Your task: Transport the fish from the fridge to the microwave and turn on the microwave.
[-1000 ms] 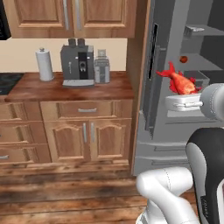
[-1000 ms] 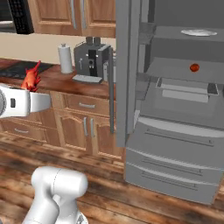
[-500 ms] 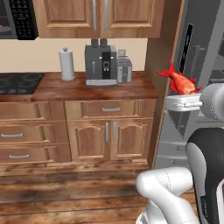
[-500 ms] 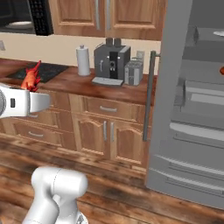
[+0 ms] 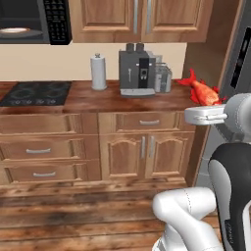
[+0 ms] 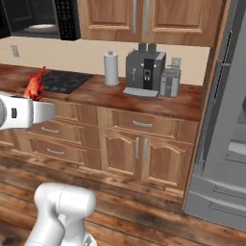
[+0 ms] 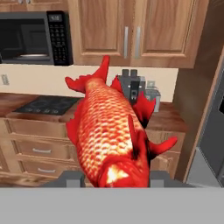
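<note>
I am holding the fish (image 7: pixel 113 131) in my claw (image 7: pixel 114 178); the two fingers (image 7: pixel 70 178) are sitting against its sides near the head, pinching it, and its forked tail is pointing away from me. In the left base view the fish (image 5: pixel 202 91) is riding just above my claw (image 5: pixel 207 114), tail to the left. In the right base view the fish (image 6: pixel 34 84) is standing up from the claw (image 6: pixel 36 113), tail uppermost.

Ahead of the claw and up to the left, the microwave (image 7: pixel 35 38) is hanging under the cabinets (image 7: pixel 131 30), its door swung open so the turntable (image 7: pixel 27 56) is showing, the keypad (image 7: pixel 60 39) on its right. The same microwave (image 5: pixel 33 22) is sitting far left of the claw in the left base view.

Below it, ahead of the claw, the counter (image 5: pixel 112 100) is carrying a cooktop (image 5: pixel 35 93), a paper towel roll (image 5: pixel 98 72), a coffee machine (image 5: pixel 137 72) and a small grey jar (image 5: pixel 163 78) just beside it. Drawers (image 5: pixel 43 151) are lining the counter's front below.

The fridge (image 6: pixel 226 144) is standing to the right of the claw, at the counter's end.
</note>
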You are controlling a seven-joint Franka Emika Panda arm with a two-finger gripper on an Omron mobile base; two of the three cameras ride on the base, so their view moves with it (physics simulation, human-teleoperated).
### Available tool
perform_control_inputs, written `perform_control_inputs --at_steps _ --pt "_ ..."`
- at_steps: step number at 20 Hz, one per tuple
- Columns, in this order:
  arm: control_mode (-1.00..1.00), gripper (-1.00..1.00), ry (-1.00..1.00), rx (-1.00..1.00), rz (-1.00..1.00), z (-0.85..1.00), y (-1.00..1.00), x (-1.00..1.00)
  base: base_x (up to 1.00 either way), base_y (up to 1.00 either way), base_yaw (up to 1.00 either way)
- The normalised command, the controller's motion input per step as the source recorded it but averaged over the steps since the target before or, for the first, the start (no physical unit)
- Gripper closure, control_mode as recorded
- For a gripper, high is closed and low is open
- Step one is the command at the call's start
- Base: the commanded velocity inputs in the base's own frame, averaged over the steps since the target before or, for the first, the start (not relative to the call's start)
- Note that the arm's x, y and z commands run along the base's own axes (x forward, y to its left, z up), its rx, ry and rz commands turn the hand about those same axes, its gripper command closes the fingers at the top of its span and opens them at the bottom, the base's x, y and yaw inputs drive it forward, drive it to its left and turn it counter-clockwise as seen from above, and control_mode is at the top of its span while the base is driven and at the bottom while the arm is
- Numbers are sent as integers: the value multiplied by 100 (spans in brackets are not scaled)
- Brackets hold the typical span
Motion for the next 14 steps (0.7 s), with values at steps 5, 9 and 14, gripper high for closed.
perform_control_inputs --at_steps 5,9,14 --pt "100 100 0 0 0 0 0 0 36 60 0" --pt "100 100 0 0 0 0 0 0 40 59 0" --pt "100 100 0 0 0 0 0 0 47 55 0"
